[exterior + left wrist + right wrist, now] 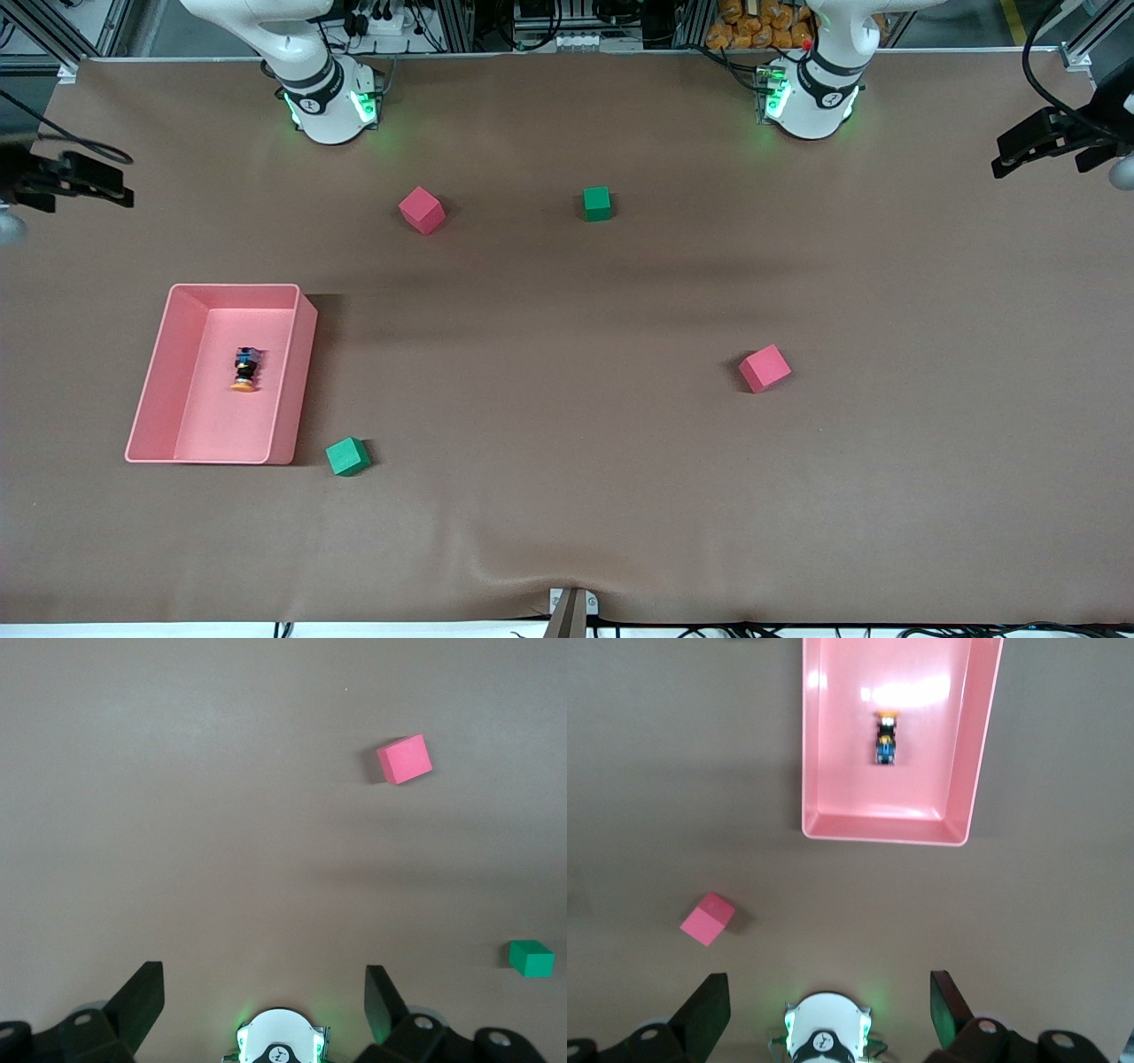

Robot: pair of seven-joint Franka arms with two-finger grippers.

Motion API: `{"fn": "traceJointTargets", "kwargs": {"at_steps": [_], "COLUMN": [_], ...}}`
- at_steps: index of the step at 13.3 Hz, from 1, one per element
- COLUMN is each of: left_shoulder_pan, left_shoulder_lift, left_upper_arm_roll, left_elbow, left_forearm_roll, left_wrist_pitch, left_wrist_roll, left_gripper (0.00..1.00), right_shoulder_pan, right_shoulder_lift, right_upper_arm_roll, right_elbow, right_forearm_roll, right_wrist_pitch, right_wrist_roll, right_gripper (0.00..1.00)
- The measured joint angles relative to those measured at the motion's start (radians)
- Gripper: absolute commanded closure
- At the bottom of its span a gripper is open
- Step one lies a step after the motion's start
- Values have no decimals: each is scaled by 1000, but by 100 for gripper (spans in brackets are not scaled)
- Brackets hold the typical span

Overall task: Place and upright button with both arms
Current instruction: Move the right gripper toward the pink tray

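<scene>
Green cube (347, 456) beside pink tray (306, 354); button (245, 369) lies sideways inside, untouched; left tool (264, 999) and right tool (829, 1003) wide, empty.

The surface (567, 496) looks like matt brown cloth, faintly wrinkled. The pink tray (833, 744) is glossy plastic with bright glare; the cubes (765, 368) look like matt foam.

I see the button (245, 369) lying on its side on the floor of the pink tray (306, 354), toward the right arm's end of the table. Its round orange cap points to about 6 o'clock in the front view, toward that camera; the short black body with blue bits points to 12. It sits near the middle of the tray floor, clear of every wall.
</scene>
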Motion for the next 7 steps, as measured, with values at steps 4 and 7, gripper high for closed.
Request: {"fn": "traceJointTargets", "kwargs": {"at_steps": [4,7], "left_shoulder_pan": [0,0], "left_shoulder_lift": [15,17], "left_upper_arm_roll": [0,0], "left_elbow": [-10,-27], "left_forearm_roll": [0,0], "left_wrist_pitch": [37,58], "left_wrist_roll": [0,0], "left_gripper": [0,0], "right_shoulder_pan": [-54,-122], "right_shoulder_lift": [122,187], "right_upper_arm_roll": [-10,-13], "right_elbow": [-4,-72], "right_forearm_roll": [-6,-6], "right_wrist_pitch": [39,218], "right_wrist_roll": [-1,-7], "right_gripper": [0,0]}}
